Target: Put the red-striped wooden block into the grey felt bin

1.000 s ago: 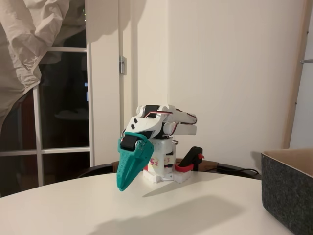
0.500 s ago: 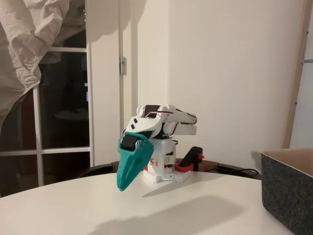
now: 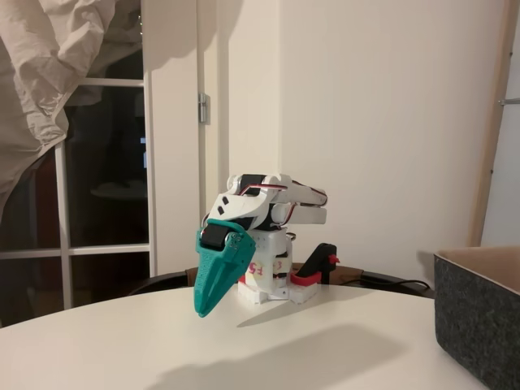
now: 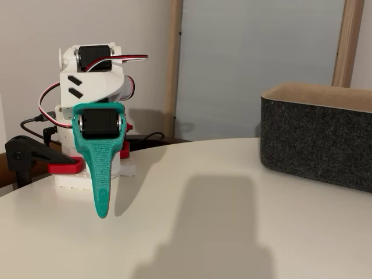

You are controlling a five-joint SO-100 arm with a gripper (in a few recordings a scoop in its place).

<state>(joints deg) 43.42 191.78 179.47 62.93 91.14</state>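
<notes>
Folded at rest near the base, teal gripper (image 3: pixel 208 302) pointed down above the table (image 4: pixel 203 232), fingers together and holding nothing. Grey felt bin (image 4: pixel 317 139) stood well apart. Red-striped wooden block not found in either fixed view. Judged: task not begun; needed first locating the block.

A home room: round white table (image 3: pixel 268 349), glazed door (image 3: pixel 106 195), cloth draped (image 3: pixel 49 65) above it.

We've got the white arm (image 3: pixel 268 199) folded up compact over its base at the far side, teal two-finger gripper (image 3: pixel 205 307) (image 4: pixel 102 210) pointing down, tip hanging just above the surface, fingers pressed together, holding nothing.
</notes>
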